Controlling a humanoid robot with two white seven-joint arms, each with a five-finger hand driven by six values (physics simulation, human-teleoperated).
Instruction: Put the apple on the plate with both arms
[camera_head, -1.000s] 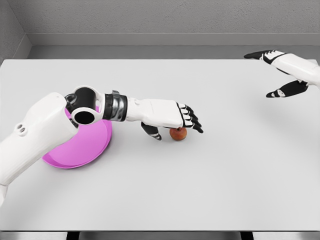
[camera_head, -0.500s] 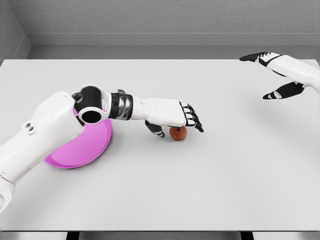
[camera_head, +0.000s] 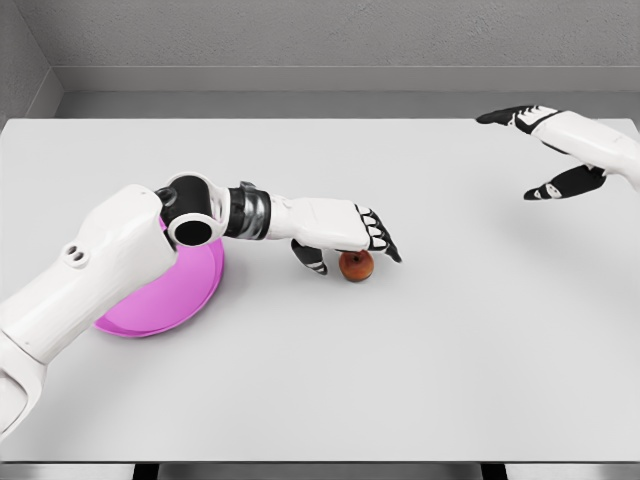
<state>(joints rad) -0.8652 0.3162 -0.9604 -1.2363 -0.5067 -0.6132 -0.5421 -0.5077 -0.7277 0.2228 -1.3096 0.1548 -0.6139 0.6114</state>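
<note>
Progress: small red-brown apple (camera_head: 356, 266) sits on the white table (camera_head: 420, 360), right of the round pink plate (camera_head: 175, 295); not lifted, nothing placed yet.
Left hand (camera_head: 345, 235): arched over the apple, fingers (camera_head: 378, 235) released, thumb just left of it.
Right hand (camera_head: 545, 150): far right, fingers spread, empty.
Remaining: grasp, carry left, set on plate.
Count: one apple, one plate, two hands.

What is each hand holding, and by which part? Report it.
Nothing is clearly held. The left hand arches over the apple, which sits on the table; fingers not closed round it. The right hand is open, empty.
</note>
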